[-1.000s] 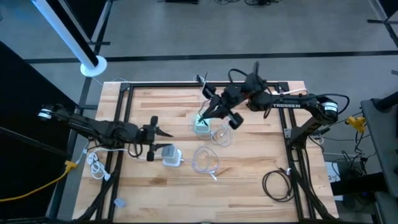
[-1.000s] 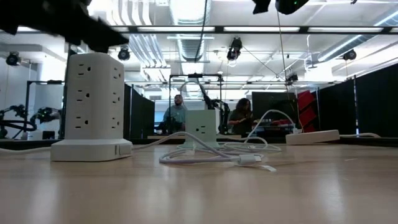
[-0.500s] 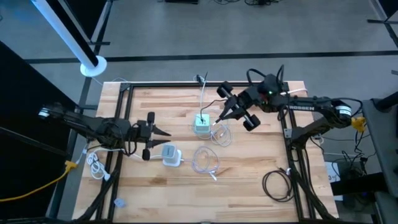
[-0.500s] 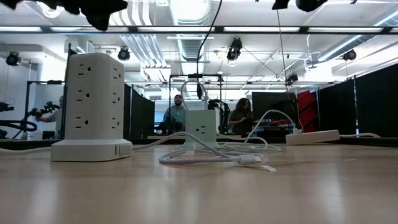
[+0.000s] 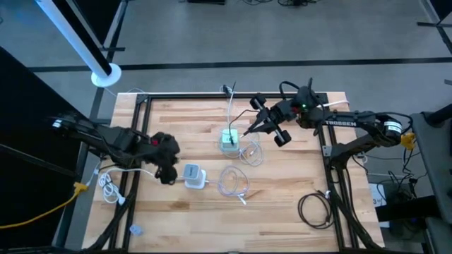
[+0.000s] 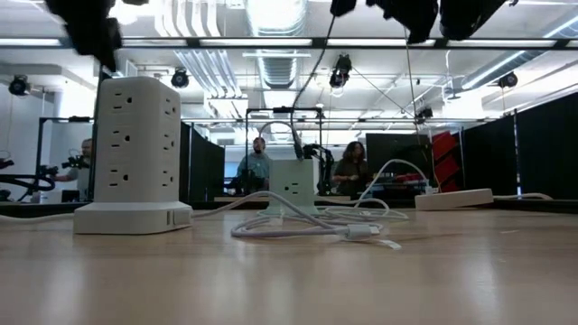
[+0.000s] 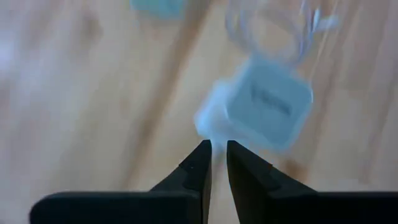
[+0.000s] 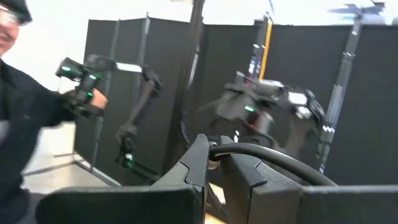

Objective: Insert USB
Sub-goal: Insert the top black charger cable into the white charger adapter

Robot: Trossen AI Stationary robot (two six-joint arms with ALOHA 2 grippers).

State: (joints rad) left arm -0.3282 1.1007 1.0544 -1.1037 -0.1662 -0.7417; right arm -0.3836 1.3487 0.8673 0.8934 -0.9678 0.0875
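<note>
Bright ceiling lights [image 6: 271,16] flood the room from above, flaring to white glare in the low view. The wooden desk [image 5: 282,204] is evenly lit in the high view, its shadows short and soft. The left wrist view is heavily smeared by motion blur, the white power block [image 7: 264,106] reduced to a soft shape. The right wrist view is blurred too, with dark panels [image 8: 155,87] under a washed-out white strip.
</note>
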